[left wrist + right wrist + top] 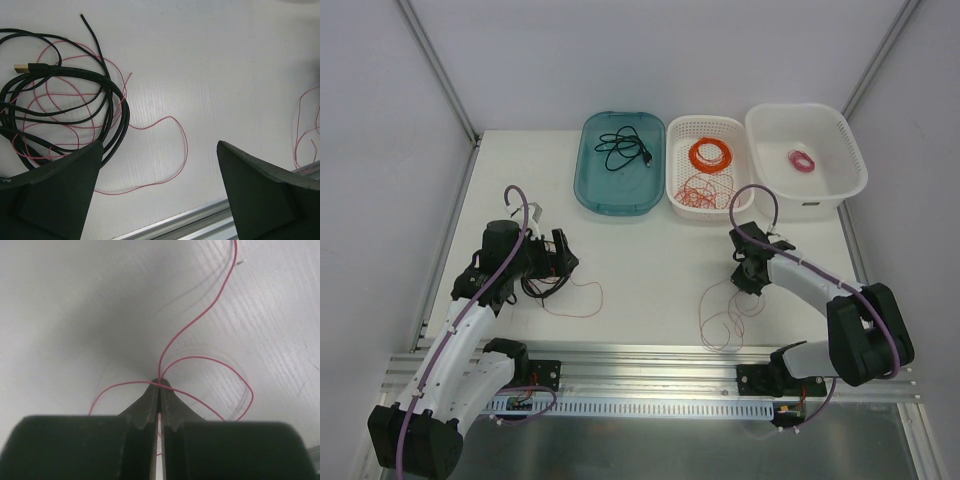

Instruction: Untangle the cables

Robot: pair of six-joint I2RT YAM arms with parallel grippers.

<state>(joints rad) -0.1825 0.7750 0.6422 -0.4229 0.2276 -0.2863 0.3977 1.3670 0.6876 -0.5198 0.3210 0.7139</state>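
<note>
A thick black cord (123, 107) with a gold plug (24, 68) lies in a loose clump on the white table, crossed by a thin pinkish-red wire (186, 145) that trails off to the right. My left gripper (159, 145) is open and empty, with the clump just beside its left finger; in the top view (558, 260) it sits at the left. My right gripper (160, 382) is shut on another thin pinkish-red wire (192, 323), low over the table. Its loops (720, 320) lie below the right gripper (745, 278).
At the back stand a teal tray (588, 185) holding a black cable, a white basket (678, 135) with an orange ring coil and loose orange strands, and a white tub (840, 150) with a small pink coil. An aluminium rail (650, 360) runs along the near edge.
</note>
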